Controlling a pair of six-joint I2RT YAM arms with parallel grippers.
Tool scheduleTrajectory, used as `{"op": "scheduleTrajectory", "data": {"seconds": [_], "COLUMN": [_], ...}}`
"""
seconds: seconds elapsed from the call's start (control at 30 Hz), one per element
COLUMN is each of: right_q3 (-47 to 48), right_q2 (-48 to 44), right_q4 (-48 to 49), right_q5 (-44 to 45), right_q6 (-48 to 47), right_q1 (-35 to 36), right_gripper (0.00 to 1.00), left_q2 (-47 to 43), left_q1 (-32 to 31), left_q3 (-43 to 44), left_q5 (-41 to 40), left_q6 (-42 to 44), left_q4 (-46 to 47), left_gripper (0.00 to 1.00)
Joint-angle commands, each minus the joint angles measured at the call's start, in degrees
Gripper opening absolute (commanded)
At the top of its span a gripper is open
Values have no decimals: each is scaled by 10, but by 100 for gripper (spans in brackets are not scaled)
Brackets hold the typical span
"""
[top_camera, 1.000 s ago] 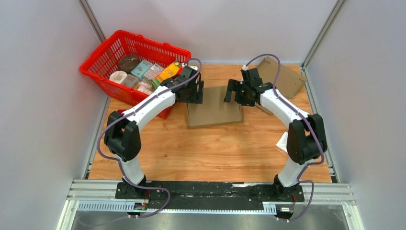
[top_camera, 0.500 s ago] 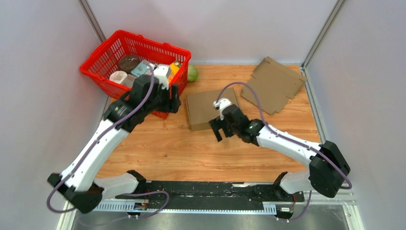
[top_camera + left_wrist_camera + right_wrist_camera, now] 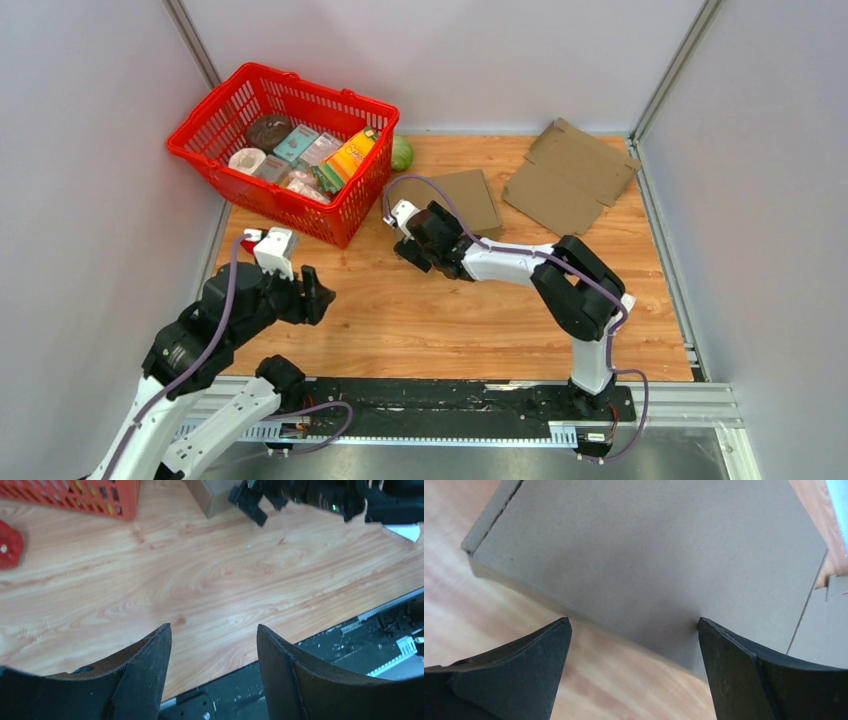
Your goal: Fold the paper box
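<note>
Right jaws spread wide, facing the paper box (image 3: 649,555).
Left jaws apart too, empty, high over the desk (image 3: 200,590), probably keeping clear; the box seems already folded shut.

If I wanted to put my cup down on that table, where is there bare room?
Best: the wide bare wood near the front, between the left gripper, the right gripper and the black rail. Also a strip in front of the flat cardboard, by the right wall. The back is crowded: red basket, green cabbage, folded box.
</note>
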Motion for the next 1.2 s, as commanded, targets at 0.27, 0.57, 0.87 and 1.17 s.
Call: {"op": "scheduleTrajectory", "data": {"seconds": [0.27, 0.57, 0.87, 1.17], "right_q3": [134, 83, 140, 212], "right_q2": [81, -217, -91, 65], "right_q4": [-18, -184, -214, -152], "right_q5": [0, -59, -225, -186], "right_q6": [42, 354, 501, 497], "right_q1": [-42, -259, -611, -678], "right_gripper": [100, 100, 100, 89], "left_q2": [-48, -19, 30, 36], "left_q1": [0, 0, 0, 0], "left_q3": [-22, -17, -6, -32], "left_q5": [7, 76, 154, 164], "left_q6": [-17, -17, 1, -1], "left_q4": [-49, 19, 75, 97], "left_gripper": [71, 71, 71, 71]}}
